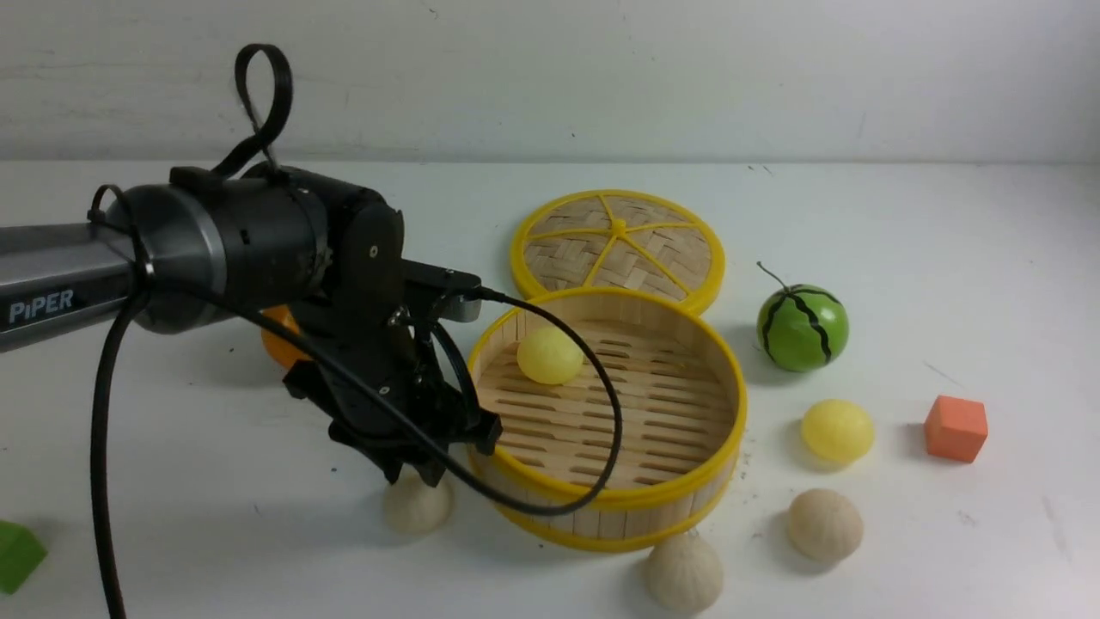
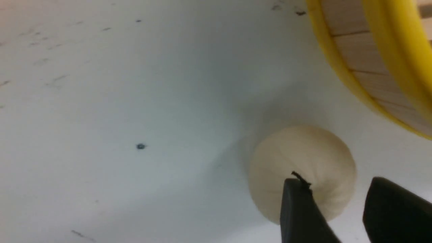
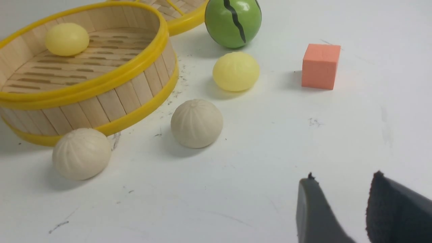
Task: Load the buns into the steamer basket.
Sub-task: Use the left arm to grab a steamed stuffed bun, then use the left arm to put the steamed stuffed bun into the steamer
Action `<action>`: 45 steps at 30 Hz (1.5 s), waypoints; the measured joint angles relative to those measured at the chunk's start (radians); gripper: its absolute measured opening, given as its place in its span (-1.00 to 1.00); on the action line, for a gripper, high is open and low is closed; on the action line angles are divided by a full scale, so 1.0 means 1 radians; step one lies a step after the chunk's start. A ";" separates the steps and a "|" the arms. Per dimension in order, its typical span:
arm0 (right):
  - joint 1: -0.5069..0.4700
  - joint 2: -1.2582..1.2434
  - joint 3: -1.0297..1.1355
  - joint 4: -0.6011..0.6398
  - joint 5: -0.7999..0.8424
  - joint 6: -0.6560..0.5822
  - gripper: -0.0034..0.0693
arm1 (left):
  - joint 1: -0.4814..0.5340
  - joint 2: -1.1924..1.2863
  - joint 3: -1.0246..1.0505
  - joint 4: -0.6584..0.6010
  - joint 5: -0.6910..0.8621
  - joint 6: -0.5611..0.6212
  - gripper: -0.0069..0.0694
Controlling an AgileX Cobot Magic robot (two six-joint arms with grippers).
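My left gripper (image 2: 335, 185) hangs jaws apart and empty, right over a pleated beige bun (image 2: 303, 155) on the table (image 2: 135, 84), ready to straddle it. The steamer basket (image 1: 687, 499) stands just beside, one yellow bun (image 1: 550, 354) inside. My right gripper (image 3: 341, 184) waits, jaws apart and empty.

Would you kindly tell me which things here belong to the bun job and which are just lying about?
Job: steamer basket, two yellow buns, three pleated buns.
Lying about: lid, watermelon ball, orange cube, tangerine, green block.
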 joint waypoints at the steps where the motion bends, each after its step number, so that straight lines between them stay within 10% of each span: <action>1: 0.000 0.000 0.000 0.000 0.000 0.000 -0.25 | 0.000 0.000 0.000 -0.004 0.000 0.004 -0.11; 26: 0.000 0.000 0.000 0.000 0.000 0.000 -0.25 | 0.000 0.054 -0.002 0.037 -0.029 0.014 -0.13; 35: 0.000 0.000 0.000 0.000 0.000 0.000 -0.25 | 0.000 0.066 -0.025 0.034 0.026 0.014 -0.80; 45: 0.000 0.000 0.000 0.000 0.000 0.000 -0.25 | 0.000 -0.029 -0.184 -0.017 0.237 -0.009 -0.85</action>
